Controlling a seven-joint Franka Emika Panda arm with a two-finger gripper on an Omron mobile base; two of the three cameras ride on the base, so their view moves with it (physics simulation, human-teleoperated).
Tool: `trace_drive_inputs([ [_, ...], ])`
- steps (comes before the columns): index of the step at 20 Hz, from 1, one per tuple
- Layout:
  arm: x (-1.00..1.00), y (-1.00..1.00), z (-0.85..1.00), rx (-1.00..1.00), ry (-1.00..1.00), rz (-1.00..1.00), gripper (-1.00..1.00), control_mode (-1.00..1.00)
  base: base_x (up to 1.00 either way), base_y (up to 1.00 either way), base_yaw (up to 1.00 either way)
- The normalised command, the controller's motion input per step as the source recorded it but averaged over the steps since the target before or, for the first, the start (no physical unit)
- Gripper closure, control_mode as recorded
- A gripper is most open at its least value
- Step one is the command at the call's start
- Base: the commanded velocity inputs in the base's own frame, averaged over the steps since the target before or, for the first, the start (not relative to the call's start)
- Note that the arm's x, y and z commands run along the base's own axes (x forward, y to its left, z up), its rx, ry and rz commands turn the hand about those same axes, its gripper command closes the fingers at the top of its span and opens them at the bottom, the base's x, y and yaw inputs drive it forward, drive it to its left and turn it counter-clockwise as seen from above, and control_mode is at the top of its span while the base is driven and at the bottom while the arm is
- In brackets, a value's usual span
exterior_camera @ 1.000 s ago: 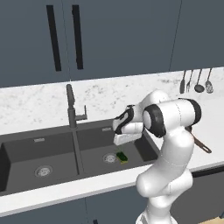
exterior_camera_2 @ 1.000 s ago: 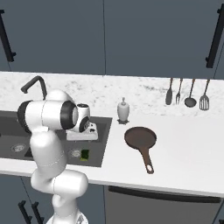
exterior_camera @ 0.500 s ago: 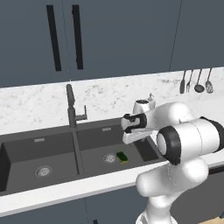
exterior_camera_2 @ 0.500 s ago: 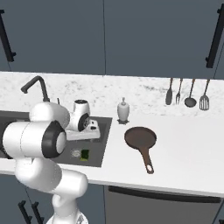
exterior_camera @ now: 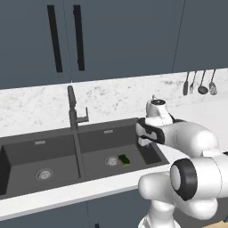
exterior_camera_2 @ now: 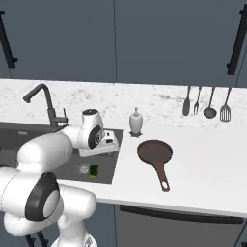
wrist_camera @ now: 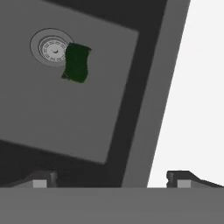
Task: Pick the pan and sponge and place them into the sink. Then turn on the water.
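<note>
My tool point(wrist_camera: 109, 177) stands wide and empty above the sink point(wrist_camera: 144, 87) edge; sponge point(wrist_camera: 77, 62) lies below it beside the drain point(wrist_camera: 51, 47).

We see the small rectangular sponge with its dark green top and yellow underside point(exterior_camera: 124, 160) lying flat on the floor of the right basin of the dark grey rectangular double-basin sink point(exterior_camera: 26, 149), touching the edge of that basin's round metal drain point(wrist_camera: 49, 47). We see the round, shallow, reddish-brown frying pan point(exterior_camera_2: 155, 153) resting upright on the white counter to the right of the sink, well apart from it, its long thin dark handle pointing toward the counter's front edge.
</note>
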Motion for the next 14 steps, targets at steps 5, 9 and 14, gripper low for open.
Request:
trace_drive_inputs([
  [5,-0.37,-0.89,0.5,0.01,0.0,-0.1,-1.0,-1.0,0.0,0.0,0.0],
  [9,-0.61,-1.0,0.0,0.11,-0.1,-0.1,-1.0,-1.0,0.0,0.0,0.0],
  [14,-0.32,-1.0,0.01,0.11,-0.05,-0.1,-1.0,-1.0,0.0,0.0,0.0],
])
